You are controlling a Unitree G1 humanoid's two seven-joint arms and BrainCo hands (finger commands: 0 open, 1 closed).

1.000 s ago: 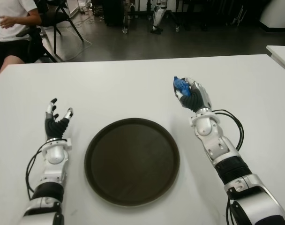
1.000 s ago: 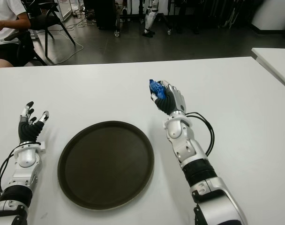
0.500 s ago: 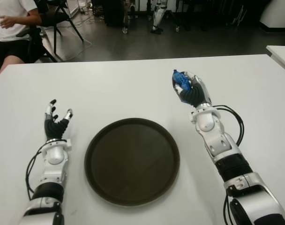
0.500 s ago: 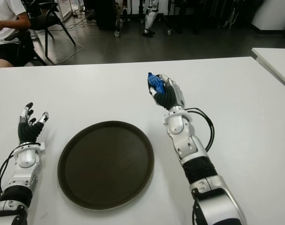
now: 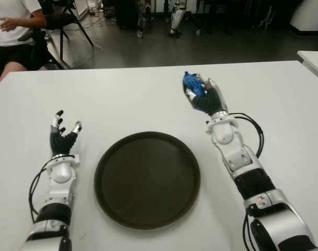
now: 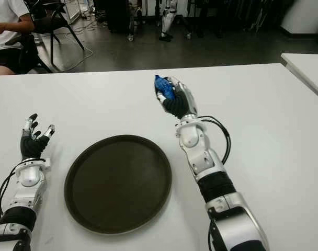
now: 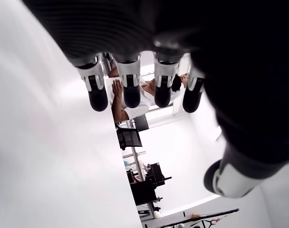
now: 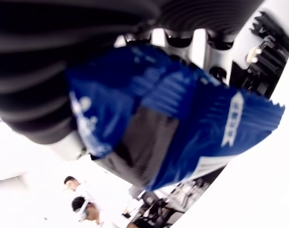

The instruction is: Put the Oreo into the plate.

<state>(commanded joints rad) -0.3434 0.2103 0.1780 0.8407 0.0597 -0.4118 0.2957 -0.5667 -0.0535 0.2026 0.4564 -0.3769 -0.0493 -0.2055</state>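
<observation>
The right hand [image 5: 203, 95] is raised above the white bench [image 5: 148, 99], at about one o'clock from the round dark brown plate [image 5: 147, 179], its fingers clamped around the small blue foil Oreo packet [image 5: 192, 85]. In the right wrist view the blue wrapper [image 8: 173, 114] fills most of the frame, pressed against the palm with dark ribbed fingers [image 8: 35, 99] wrapped over it; one crimped end of the wrapper juts free past the hand. Packet and hand sit beyond the plate's far rim, not over it, and apart from it.

The plate lies flat on the bench at the centre, nothing in it.

The left hand [image 5: 63, 134] shows at about nine o'clock from the plate, well clear of its rim, palm turned inward with fingers spread and holding nothing. The left wrist view confirms this: four straight fingertips [image 7: 98, 92] and the thumb stand apart with only bench and room behind them.

At eleven o'clock, past the far bench edge, a seated person in a white shirt [image 5: 12, 23] shows beside a black chair [image 5: 62, 18].
</observation>
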